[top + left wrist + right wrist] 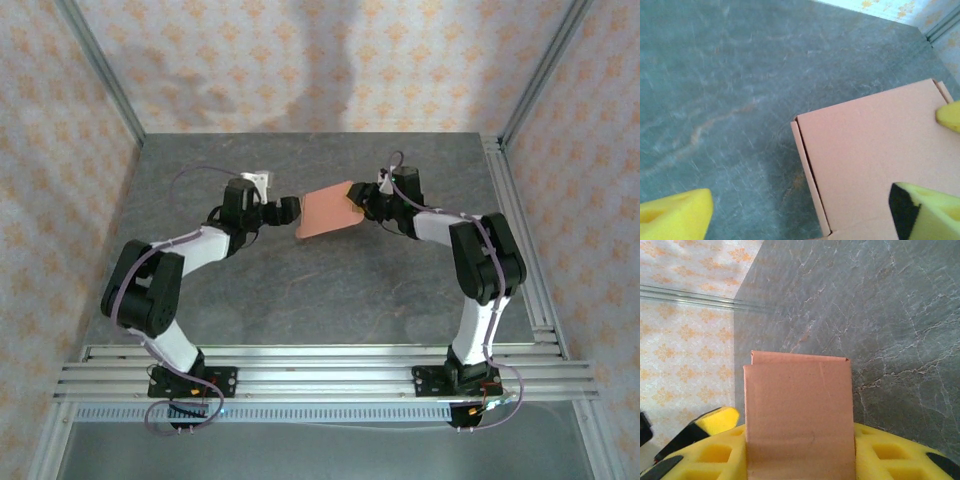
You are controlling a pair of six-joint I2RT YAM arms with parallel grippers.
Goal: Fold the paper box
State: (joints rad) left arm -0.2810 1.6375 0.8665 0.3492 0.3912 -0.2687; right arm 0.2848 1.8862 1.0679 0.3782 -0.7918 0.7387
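Pink paper box (322, 212) held tilted over table (300, 300) ctr.
Right gripper (360, 205) clamps its 3 o'clock edge; left gripper (291, 210) at box's 9 o'clock, jaws spread wide, gripping nothing.

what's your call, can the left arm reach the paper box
Likely yes: the left gripper sits right beside the paper box, jaws open, nothing between them; the right gripper holds its opposite edge.

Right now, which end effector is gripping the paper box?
The right end effector: its pads clamp the paper box, while the left end effector stands open.
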